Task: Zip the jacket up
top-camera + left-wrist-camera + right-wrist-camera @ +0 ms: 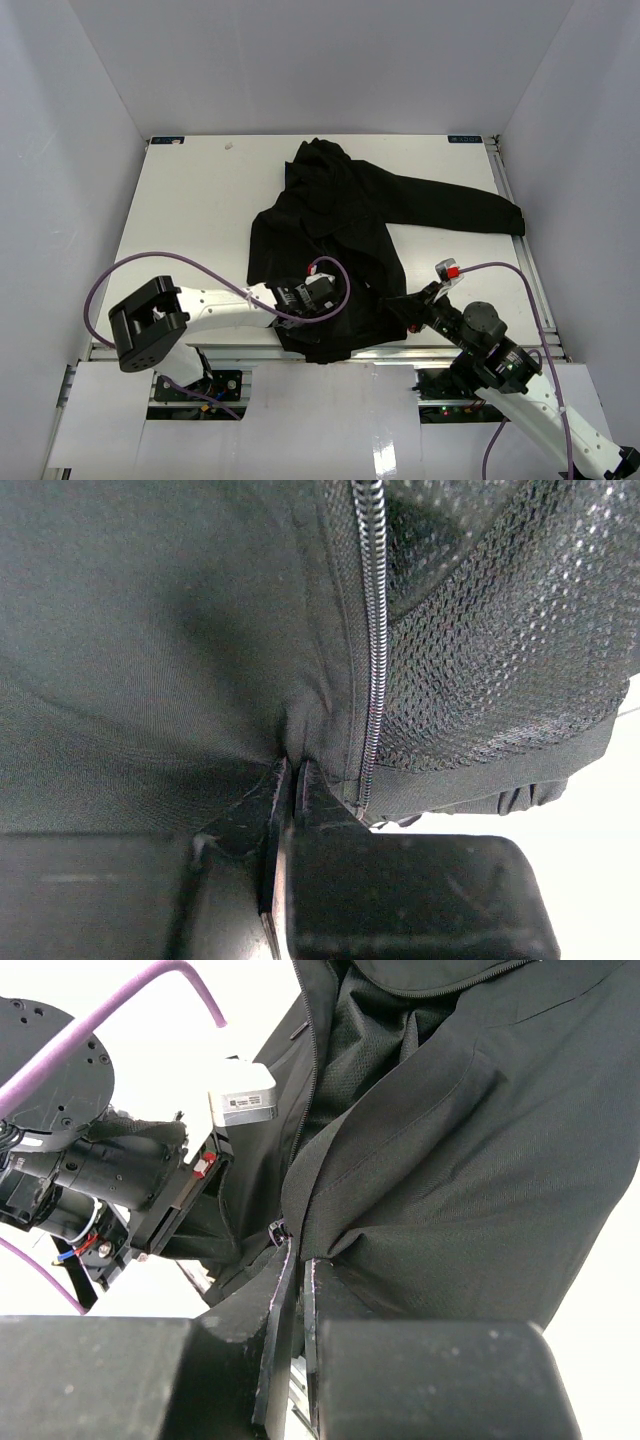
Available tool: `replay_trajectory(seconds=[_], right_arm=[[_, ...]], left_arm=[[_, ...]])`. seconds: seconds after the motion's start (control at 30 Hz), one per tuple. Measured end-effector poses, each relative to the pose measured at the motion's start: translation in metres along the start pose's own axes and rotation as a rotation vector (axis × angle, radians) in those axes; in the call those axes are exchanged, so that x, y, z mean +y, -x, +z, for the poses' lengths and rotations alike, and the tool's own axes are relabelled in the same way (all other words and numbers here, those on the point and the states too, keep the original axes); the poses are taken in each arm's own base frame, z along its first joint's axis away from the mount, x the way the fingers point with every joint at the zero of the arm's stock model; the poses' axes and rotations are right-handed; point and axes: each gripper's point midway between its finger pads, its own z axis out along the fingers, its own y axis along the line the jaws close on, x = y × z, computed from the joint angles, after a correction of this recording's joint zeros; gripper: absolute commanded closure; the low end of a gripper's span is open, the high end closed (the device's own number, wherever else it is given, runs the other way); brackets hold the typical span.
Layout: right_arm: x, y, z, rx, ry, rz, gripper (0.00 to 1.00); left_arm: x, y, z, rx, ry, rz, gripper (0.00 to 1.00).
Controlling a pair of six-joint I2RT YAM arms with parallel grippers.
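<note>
**Though pinched at the hem from two sides, jacket (pixel 350 215) lies unzipped on table (pixel 190 220)**

Seen from above, the black jacket is spread across the middle of the white table. Its collar end points toward the far edge, and one sleeve (pixel 460 210) is stretched out to the right. The lower hem is bunched at the near edge, between the two arms.

The left gripper (pixel 338 292) reaches in from the left and sits on the lower part of the garment. A purple cable (pixel 130 270) loops along its arm. In the wrist view its jaws are clenched on a fold of the black cloth. The fingers nearly meet, and the fabric puckers just above them. Just right of that pinch, the zipper (pixel 370 630) shows as a single row of grey teeth running up from the hem. Beyond it the mesh lining (pixel 500 640) is exposed, so the front is open at this spot.

The right gripper (pixel 405 305) comes in from the right, at the near-right part of the hem. Its jaws are also clamped tight, with a thin edge of the jacket's front panel caught between the fingertips. The cloth draws into creases above the grip. In that wrist view the left arm (pixel 110 1170) sits close by on the left, touching the fabric.
</note>
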Motion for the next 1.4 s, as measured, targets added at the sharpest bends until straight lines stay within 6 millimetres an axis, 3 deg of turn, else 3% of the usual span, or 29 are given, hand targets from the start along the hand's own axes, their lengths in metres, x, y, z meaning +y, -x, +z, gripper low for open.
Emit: replay_trajectory(seconds=[0.13,0.27,0.37,0.57,0.77,0.8,0.87,0.93,1.07,1.4], right_arm=[[0.0,0.0,0.0,0.001,0.0,0.0,0.92],[0.0,0.0,0.0,0.001,-0.002,0.0,0.92],[-0.001,-0.001,0.0,0.004,-0.006,0.0,0.92],[-0.002,-0.003,0.002,0.014,-0.01,0.002,0.92],[-0.002,-0.004,0.003,0.024,-0.012,0.003,0.92],[-0.002,-0.005,0.003,0.026,-0.011,0.003,0.92],[-0.002,-0.005,0.005,0.032,-0.01,0.003,0.92],[-0.003,-0.007,0.007,0.044,-0.013,0.004,0.92],[-0.006,-0.014,0.009,0.078,-0.028,0.008,0.92],[0.001,-0.007,0.013,0.053,0.004,0.014,0.92]], left_arm=[[0.001,0.0,-0.004,-0.021,-0.008,-0.012,1.0],[0.001,0.005,-0.021,-0.067,-0.033,-0.023,0.8],[-0.003,0.015,-0.045,-0.138,-0.081,-0.036,1.0],[-0.008,0.028,-0.078,-0.242,-0.161,-0.056,1.0],[-0.009,0.031,-0.09,-0.291,-0.212,-0.06,1.0],[-0.011,0.032,-0.09,-0.304,-0.226,-0.057,0.94],[-0.012,0.034,-0.093,-0.332,-0.253,-0.052,0.7],[-0.013,0.036,-0.098,-0.361,-0.28,-0.049,0.97],[-0.019,0.045,-0.114,-0.424,-0.334,-0.047,1.0],[-0.026,0.048,-0.111,-0.44,-0.366,-0.023,1.0]])
